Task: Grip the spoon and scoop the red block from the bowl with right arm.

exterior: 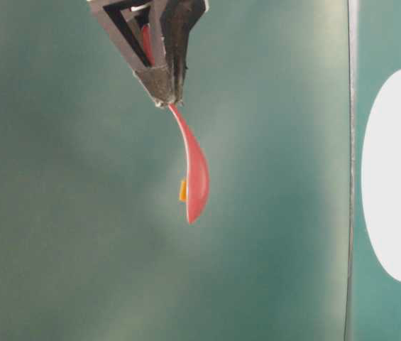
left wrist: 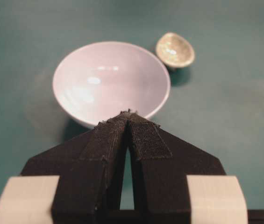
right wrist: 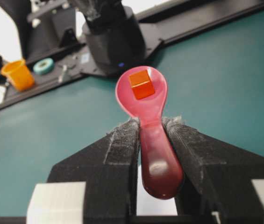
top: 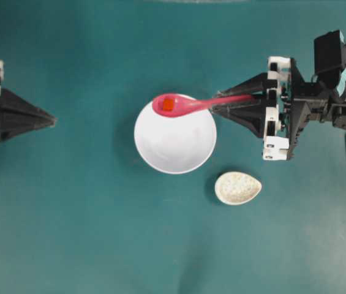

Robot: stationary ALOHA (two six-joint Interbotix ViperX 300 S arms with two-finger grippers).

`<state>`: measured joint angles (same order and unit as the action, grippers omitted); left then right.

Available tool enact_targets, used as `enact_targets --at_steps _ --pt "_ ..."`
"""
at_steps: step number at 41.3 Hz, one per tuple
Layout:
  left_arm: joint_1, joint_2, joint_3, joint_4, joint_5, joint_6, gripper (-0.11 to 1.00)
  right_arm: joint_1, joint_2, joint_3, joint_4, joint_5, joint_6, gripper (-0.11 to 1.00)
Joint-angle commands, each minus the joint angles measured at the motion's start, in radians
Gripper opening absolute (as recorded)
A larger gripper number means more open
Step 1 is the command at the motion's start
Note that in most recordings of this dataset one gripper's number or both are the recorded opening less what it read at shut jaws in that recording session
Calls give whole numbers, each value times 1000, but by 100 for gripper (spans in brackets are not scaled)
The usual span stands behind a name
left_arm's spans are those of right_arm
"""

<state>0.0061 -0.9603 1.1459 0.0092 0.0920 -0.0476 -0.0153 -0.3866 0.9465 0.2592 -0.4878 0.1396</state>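
My right gripper [top: 217,108] is shut on the handle of the pink-red spoon [top: 188,105] and holds it raised over the far rim of the white bowl [top: 175,141]. The tiny orange-red block [top: 168,105] lies in the spoon's scoop. In the right wrist view the spoon [right wrist: 146,112] sticks out between the jaws of that gripper [right wrist: 150,122] with the block [right wrist: 141,84] in its scoop. The table-level view shows the spoon [exterior: 195,170] edge-on with the block [exterior: 182,190] on it. My left gripper [top: 51,120] is shut and empty at the left, well short of the bowl [left wrist: 110,79].
A small speckled off-white oval dish [top: 238,187] sits on the teal table just right of the bowl's near side; it also shows in the left wrist view [left wrist: 174,49]. An orange cup [right wrist: 17,74] and a tape roll [right wrist: 43,66] lie beyond the table's edge.
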Motion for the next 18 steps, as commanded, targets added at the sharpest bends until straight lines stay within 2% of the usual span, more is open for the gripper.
enact_targets --at_steps 1,18 --pt "0 9 -18 5 -3 0 0 3 -17 -21 3 -5 9 24" --pt "0 9 -8 5 -5 0 0 3 -18 -25 3 0 15 24"
